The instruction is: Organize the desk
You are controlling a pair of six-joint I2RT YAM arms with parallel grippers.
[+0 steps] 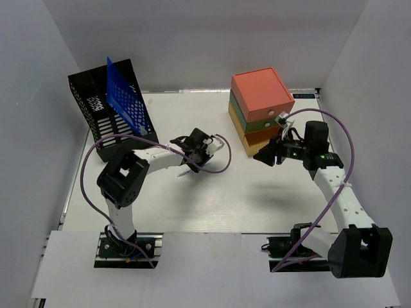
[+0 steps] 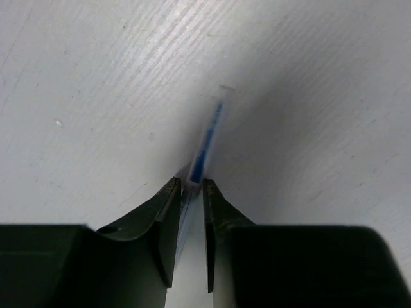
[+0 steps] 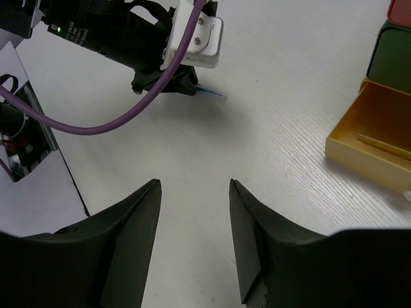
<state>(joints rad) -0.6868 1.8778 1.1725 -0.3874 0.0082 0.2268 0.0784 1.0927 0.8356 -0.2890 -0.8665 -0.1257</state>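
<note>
My left gripper (image 2: 191, 183) is down at the white desk (image 1: 225, 205), left of centre, and is shut on a thin blue-and-white pen (image 2: 207, 141). The pen's blue end pokes out ahead of the fingertips, close over the desk top. The right wrist view shows the same pen (image 3: 212, 94) sticking out from under the left gripper (image 3: 164, 86). My right gripper (image 3: 194, 183) hovers open over bare desk with nothing between its fingers. In the top view this right gripper (image 1: 264, 157) sits just in front of the drawer box.
A stacked orange, green and yellow drawer box (image 1: 260, 106) stands at the back right; its yellow bottom drawer (image 3: 372, 144) is pulled open with a thin yellow stick inside. A black mesh file rack (image 1: 103, 106) holding a blue folder (image 1: 128, 99) stands at the back left.
</note>
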